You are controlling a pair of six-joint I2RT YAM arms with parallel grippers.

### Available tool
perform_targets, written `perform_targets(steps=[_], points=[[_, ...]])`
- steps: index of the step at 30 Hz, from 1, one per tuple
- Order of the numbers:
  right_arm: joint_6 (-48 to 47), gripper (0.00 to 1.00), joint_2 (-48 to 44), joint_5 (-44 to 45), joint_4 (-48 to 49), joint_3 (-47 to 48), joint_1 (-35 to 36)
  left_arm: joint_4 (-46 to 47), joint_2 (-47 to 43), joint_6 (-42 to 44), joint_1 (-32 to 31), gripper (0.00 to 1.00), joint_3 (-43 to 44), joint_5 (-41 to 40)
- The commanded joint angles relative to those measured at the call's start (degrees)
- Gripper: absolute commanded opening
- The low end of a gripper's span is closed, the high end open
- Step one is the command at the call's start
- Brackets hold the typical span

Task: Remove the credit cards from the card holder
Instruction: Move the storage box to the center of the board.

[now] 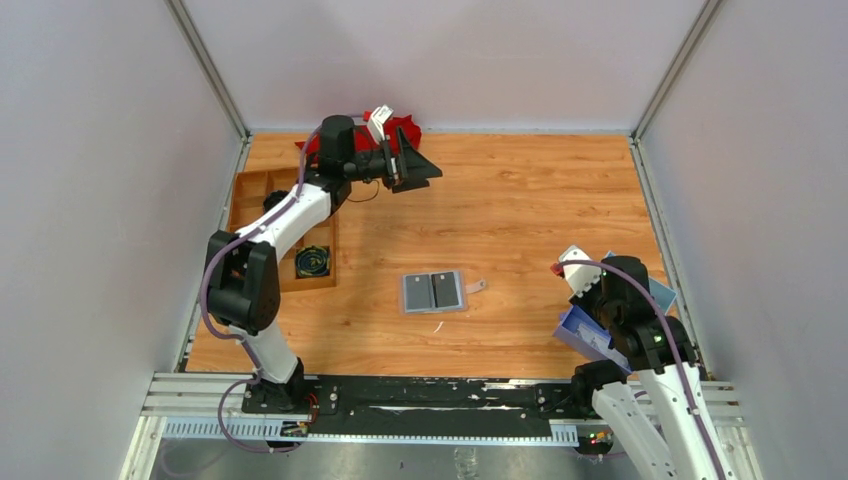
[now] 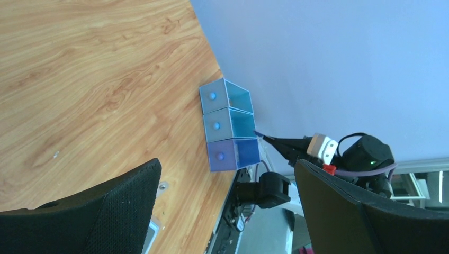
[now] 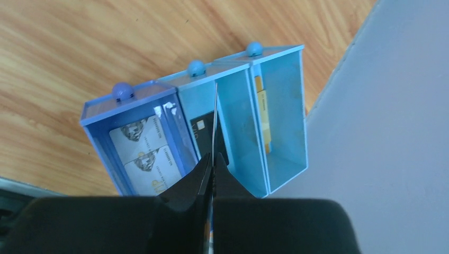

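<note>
The card holder lies open in the middle of the table, pale grey-blue inside with two dark panels. My right gripper is shut on a thin credit card. The card shows edge-on, and its faces do not show. It hangs over the middle compartment of a blue box at the table's right edge. A black card lies in that compartment, and pale grey cards lie in the deep blue one. My left gripper is open and empty, raised at the back of the table.
A brown compartment tray holding a dark coil stands at the left. A red object lies at the back wall. A small tab and a white scrap lie beside the holder. Walls close in on both sides.
</note>
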Motion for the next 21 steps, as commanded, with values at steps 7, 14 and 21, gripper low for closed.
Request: perform_targets(steps=[7,14,21], points=[[-4.7,0.00,1.1,-2.8,-5.8,-2.9,-4.6,-0.6,4.3,-2.8,0.5,1.00,5.7,0.6],[-8.3,0.00,0.9,-2.6,-5.4,-3.9,-9.7,-0.6,7.4,-3.4,0.5,1.00,8.2,-0.1],[-11.5,0.00,5.2,-4.8,-3.5,-6.1,-13.4,-0.6,10.3,-3.7,0.5,1.00,10.6,0.0]])
